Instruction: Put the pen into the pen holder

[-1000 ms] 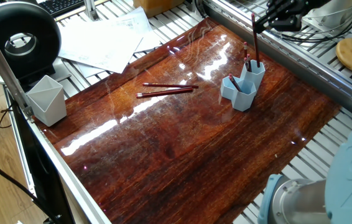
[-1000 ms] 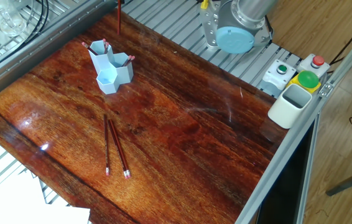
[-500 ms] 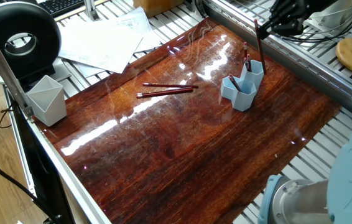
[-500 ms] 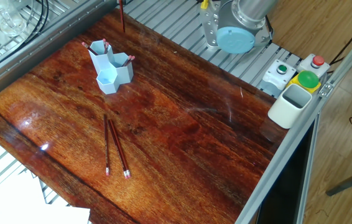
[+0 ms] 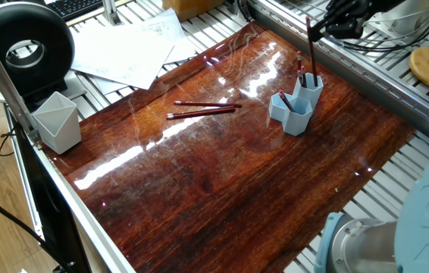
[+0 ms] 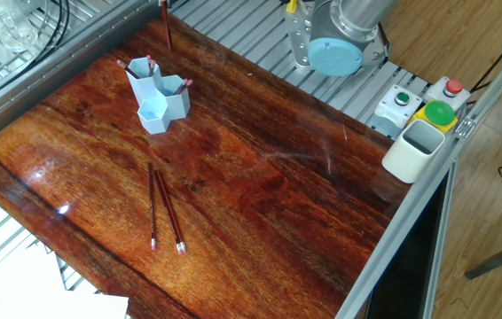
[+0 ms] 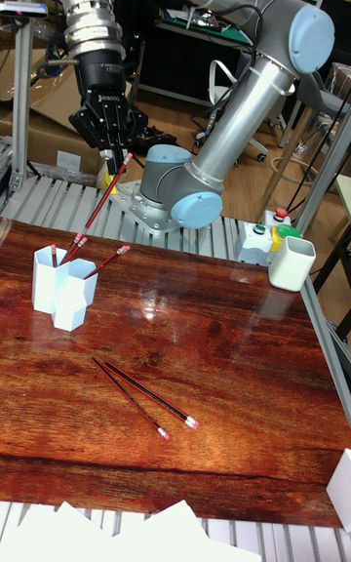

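Pincer point(image 7: 115, 158) clenched on pen point(image 7: 105, 193), slanted, tip poised just above pen holder point(image 7: 60, 286) at 9 o'clock on surface point(image 7: 224, 396), presumably for dropping in.

Arm bent over table's far edge, wrist tilted, claw point(image 7: 110, 154) pointing down at a slant, fingers clamped.

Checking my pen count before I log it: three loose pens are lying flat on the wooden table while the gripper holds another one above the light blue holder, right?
Yes: three loose pens lie on the table, as the tall fixed view shows. The gripper does hold another pen above the light blue holder.
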You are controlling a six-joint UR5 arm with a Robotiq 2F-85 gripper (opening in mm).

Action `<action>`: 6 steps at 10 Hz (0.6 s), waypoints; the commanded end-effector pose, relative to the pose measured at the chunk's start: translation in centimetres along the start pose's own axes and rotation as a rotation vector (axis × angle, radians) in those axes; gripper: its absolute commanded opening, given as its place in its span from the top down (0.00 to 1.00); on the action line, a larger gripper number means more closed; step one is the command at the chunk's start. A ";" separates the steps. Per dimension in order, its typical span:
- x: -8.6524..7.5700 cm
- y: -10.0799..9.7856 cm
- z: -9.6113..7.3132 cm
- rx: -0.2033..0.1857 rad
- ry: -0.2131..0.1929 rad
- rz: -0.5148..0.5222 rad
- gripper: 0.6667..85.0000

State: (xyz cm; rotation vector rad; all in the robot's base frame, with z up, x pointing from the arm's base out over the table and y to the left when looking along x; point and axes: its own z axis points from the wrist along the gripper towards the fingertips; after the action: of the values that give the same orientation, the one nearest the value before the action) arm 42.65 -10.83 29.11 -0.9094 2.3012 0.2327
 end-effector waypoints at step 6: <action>0.6 -0.2 3.2 0.001 -0.106 -0.003 1.00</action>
State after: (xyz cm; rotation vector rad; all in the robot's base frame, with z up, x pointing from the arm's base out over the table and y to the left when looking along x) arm 43.56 -10.56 27.01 -0.8967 2.2455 0.2496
